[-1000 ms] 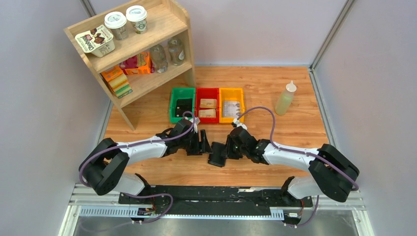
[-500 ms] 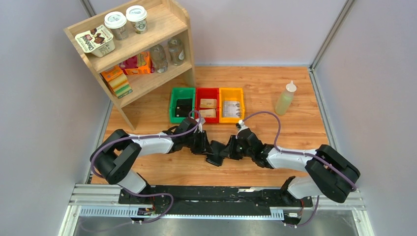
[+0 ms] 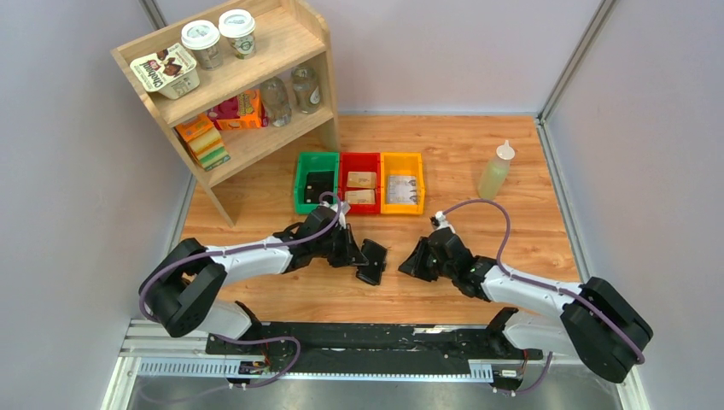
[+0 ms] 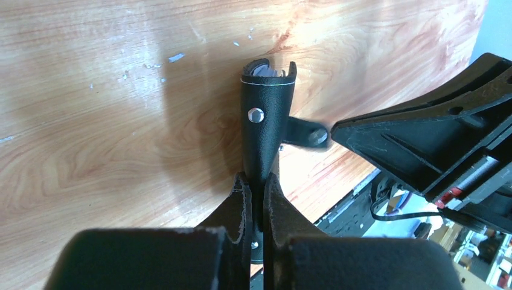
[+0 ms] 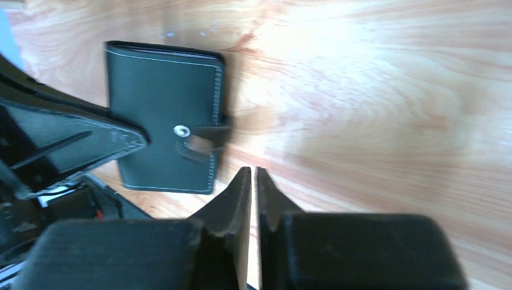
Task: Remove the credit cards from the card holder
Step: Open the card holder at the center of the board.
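Observation:
The card holder (image 3: pixel 373 261) is a small black wallet held just above the table, in front of the bins. My left gripper (image 3: pixel 360 255) is shut on its near edge, so it shows edge-on (image 4: pixel 265 115) in the left wrist view, with the snap tab (image 4: pixel 305 133) sticking out sideways. My right gripper (image 3: pixel 411 263) hangs a short way to its right, touching nothing. Its jaws (image 5: pixel 253 173) stand shut to a thin slit with nothing between them. The right wrist view shows the holder's stitched face (image 5: pixel 163 115) and loose tab (image 5: pixel 202 142). The credit cards inside are hidden.
Green (image 3: pixel 300 184), red (image 3: pixel 359 158) and yellow (image 3: pixel 401 158) bins stand in a row behind the grippers; something dark lies in the green one, tan packets in the red. A squeeze bottle (image 3: pixel 496 171) stands at the back right. A wooden shelf (image 3: pixel 224 77) with cups and packets fills the back left.
My left gripper has closed on the card holder. The right gripper has let go of it and drawn back to the right, leaving a gap between the two.

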Available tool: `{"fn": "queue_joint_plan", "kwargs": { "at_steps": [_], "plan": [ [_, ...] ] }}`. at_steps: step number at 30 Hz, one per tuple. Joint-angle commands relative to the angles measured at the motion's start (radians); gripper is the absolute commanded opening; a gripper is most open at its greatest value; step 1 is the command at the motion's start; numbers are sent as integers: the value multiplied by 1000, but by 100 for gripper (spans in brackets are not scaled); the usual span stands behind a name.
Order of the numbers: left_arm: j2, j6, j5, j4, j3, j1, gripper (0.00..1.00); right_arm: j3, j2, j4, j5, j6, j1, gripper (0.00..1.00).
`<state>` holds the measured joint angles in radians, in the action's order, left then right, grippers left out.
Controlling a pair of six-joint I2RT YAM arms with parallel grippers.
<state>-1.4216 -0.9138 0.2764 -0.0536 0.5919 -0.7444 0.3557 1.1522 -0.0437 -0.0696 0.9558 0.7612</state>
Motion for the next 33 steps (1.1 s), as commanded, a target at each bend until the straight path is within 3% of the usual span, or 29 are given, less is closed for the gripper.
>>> {"fn": "queue_joint_plan", "kwargs": {
  "at_steps": [1, 3, 5, 7, 10, 12, 14, 20, 24, 25, 28, 33],
  "plan": [
    [27, -10, -89, 11, -37, 5, 0, -4, -29, 111, 70, 23, -8, 20],
    [32, -14, -92, 6, -40, 5, 4, 6, -37, 143, 70, 18, -8, 47],
    [35, -17, -100, 8, -43, 5, 10, 20, -51, 185, 112, 8, -8, 62],
    [39, -17, -103, 9, -47, 5, 21, 37, -63, 226, 128, -5, -10, 75],
    [65, 1, -114, 37, -43, 5, 48, 57, -72, 290, 145, -29, -8, 87],
    [90, 30, -129, 107, -29, 5, 59, 63, -78, 321, 143, -34, -8, 95],
    [122, 58, -157, 177, -15, 5, 65, 46, -94, 318, 133, -35, -8, 100],
    [260, 89, -204, 279, -43, 5, 79, -108, -169, 216, 90, 47, -8, 100],
    [413, 93, -203, 278, -111, 5, 79, -256, -253, -60, -36, 107, 16, 100],
    [487, 96, -185, 246, -128, 5, 79, -258, -278, -58, -13, 118, 42, 100],
    [653, 84, -172, 172, -229, 5, 79, -164, -310, 206, 138, 72, 137, 100],
    [912, 47, -214, 176, -316, 5, 79, -46, -287, 295, 299, 34, 231, 100]
  ]
}}
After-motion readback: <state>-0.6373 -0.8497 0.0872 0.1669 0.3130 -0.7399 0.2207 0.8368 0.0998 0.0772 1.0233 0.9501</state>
